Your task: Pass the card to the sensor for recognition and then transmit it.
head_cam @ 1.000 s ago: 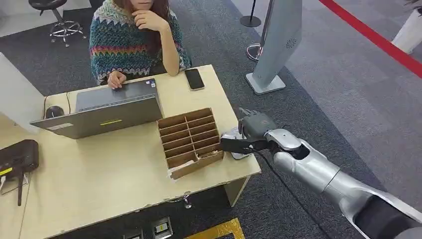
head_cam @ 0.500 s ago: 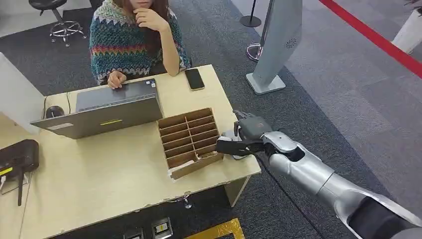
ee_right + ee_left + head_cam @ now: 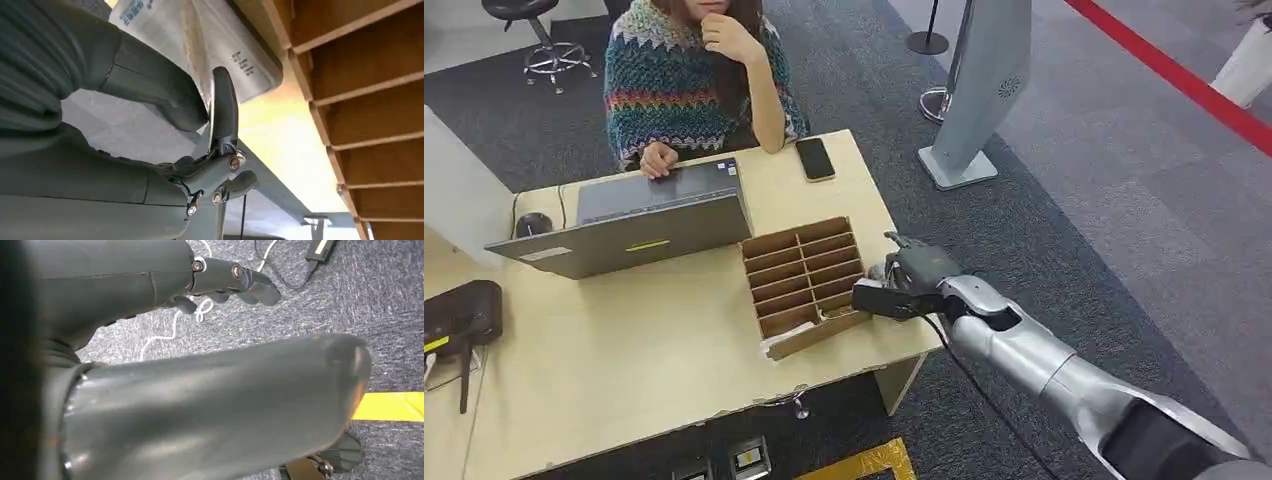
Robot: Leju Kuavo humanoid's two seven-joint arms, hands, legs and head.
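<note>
Card [image 3: 212, 107]: thin, edge-on in right wrist view, pinched between thumb and finger of right robot hand [image 3: 904, 280]; long axis along the finger. Head view hides it; the hand sits at the bench [image 3: 624, 360] edge, beside box [image 3: 807, 283] and sensor [image 3: 220, 45]. Left robot hand [image 3: 220, 282]: empty, fingers loosely curled, over floor

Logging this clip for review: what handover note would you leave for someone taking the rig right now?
Right hand: pinches the card between thumb and finger, at the table's right edge beside the cardboard organizer.
Left hand: hangs over the floor, holding nothing.
White sensor: close by the held card.
Done: card in hand, brought to the sensor.
Left: confirm the read, then hand it on.
</note>
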